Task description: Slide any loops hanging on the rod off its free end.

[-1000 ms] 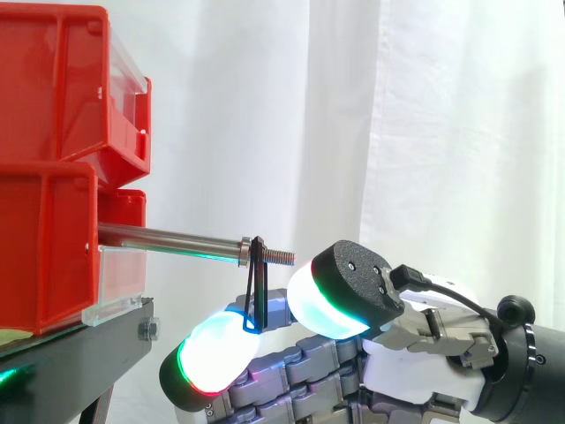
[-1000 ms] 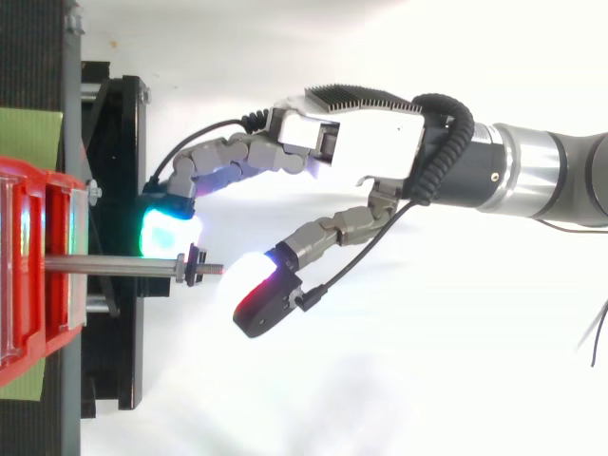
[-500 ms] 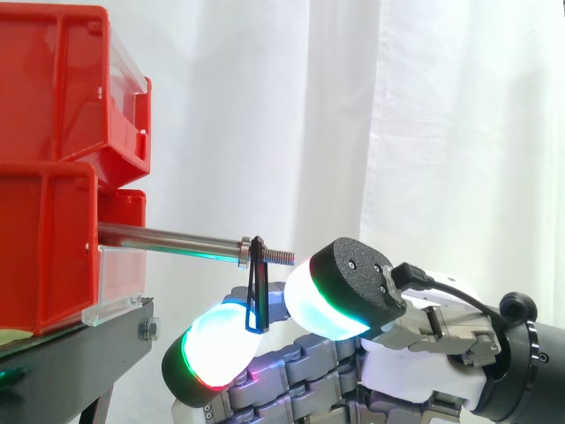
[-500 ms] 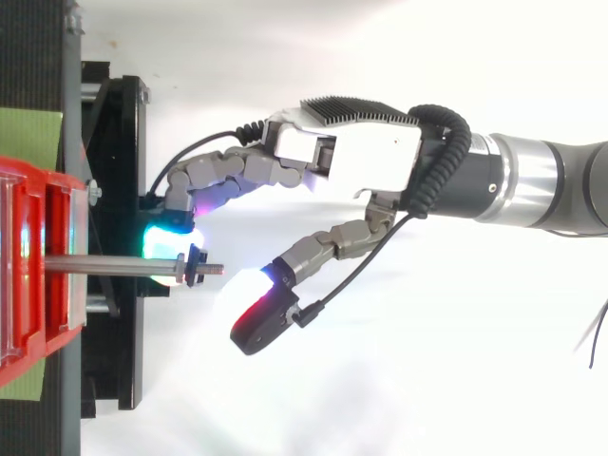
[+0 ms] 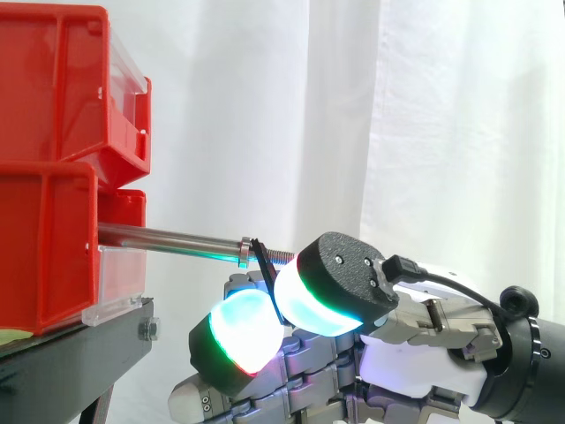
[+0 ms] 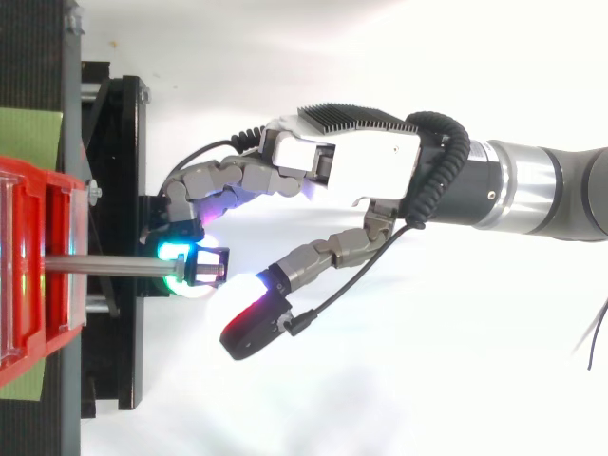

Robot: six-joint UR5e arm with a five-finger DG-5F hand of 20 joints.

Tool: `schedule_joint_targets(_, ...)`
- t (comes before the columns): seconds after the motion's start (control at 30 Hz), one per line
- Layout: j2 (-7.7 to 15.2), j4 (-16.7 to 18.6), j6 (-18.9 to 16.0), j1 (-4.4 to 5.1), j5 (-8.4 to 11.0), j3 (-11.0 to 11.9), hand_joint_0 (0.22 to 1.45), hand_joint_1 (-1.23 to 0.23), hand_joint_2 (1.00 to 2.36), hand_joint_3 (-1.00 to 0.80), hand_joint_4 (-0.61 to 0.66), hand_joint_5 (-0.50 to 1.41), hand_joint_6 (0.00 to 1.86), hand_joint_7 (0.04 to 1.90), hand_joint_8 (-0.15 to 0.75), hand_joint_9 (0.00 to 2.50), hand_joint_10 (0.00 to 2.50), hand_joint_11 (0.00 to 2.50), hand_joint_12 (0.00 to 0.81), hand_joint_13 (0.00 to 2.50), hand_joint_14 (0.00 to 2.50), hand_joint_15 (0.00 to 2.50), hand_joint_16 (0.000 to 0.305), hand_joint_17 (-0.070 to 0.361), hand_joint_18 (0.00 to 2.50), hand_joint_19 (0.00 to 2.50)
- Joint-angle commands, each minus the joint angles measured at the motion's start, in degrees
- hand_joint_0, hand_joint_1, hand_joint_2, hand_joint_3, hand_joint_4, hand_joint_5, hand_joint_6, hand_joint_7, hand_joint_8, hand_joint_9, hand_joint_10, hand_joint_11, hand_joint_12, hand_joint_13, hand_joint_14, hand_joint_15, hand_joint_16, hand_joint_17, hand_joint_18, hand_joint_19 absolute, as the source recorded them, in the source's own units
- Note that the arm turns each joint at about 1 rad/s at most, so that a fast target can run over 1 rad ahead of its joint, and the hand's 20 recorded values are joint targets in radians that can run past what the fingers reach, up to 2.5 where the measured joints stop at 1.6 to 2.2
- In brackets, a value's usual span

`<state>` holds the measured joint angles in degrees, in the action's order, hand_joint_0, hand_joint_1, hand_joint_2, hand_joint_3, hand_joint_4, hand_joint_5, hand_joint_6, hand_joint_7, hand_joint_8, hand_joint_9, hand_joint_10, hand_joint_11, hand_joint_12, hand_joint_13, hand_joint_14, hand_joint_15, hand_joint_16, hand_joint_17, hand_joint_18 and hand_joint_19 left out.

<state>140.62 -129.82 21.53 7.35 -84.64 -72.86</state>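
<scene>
Where the red bins (image 5: pixel 53 168) hold the rod (image 5: pixel 168 237), the black loop (image 5: pixel 262 258) hangs tilted near the free end. My hand (image 5: pixel 415 362) curls in, and my pads (image 5: pixel 243 327) pinch the loop's bottom. I should pull gently right, straight along the rod, so the loop slips off the bumpy tip.

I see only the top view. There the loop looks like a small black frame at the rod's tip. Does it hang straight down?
Observer: No, in the side view the loop is tilted; its lower part leans toward the free end of the rod.
Operator: Where does the lower part go?
Observer: Down between glowing pads of the hand, which pinch it below the rod.
Operator: How much rod is left beyond it?
Observer: Only the short threaded tip.
</scene>
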Motion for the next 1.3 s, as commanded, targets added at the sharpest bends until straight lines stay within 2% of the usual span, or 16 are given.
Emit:
schedule_joint_targets(0.0,-0.08,0.01,0.00,-0.06,0.00,0.00,0.60,-0.70,1.01,-0.35,0.23,-0.13,0.54,1.46,0.307,0.76,0.00,0.03,0.268,0.73,0.00,0.04,0.034,0.076,0.60,0.06)
schedule_joint_targets(0.47,0.01,-0.17,-0.53,-0.32,-0.26,0.09,0.61,-0.73,1.02,-0.27,0.19,-0.20,0.81,1.24,0.308,0.76,0.00,0.09,0.274,0.73,0.00,0.04,0.037,0.083,0.64,0.09)
schedule_joint_targets(0.8,-0.08,-1.49,-1.32,-0.32,-0.35,0.18,0.60,-0.70,1.02,-0.20,0.16,-0.21,0.83,1.27,0.306,0.76,0.00,0.11,0.273,0.73,0.00,0.05,0.039,0.087,0.65,0.11)
schedule_joint_targets(1.07,-0.43,-2.72,-2.20,-0.41,-2.11,0.27,0.60,-0.70,1.02,-0.21,0.16,-0.21,0.83,1.26,0.305,0.76,0.00,0.12,0.274,0.73,0.00,0.05,0.040,0.089,0.66,0.12)
schedule_joint_targets(1.27,-2.37,-7.55,-1.93,-0.41,-3.16,0.27,0.61,-0.70,1.02,-0.21,0.16,-0.21,0.83,1.25,0.304,0.76,0.00,0.11,0.273,0.73,0.00,0.05,0.040,0.090,0.66,0.13)
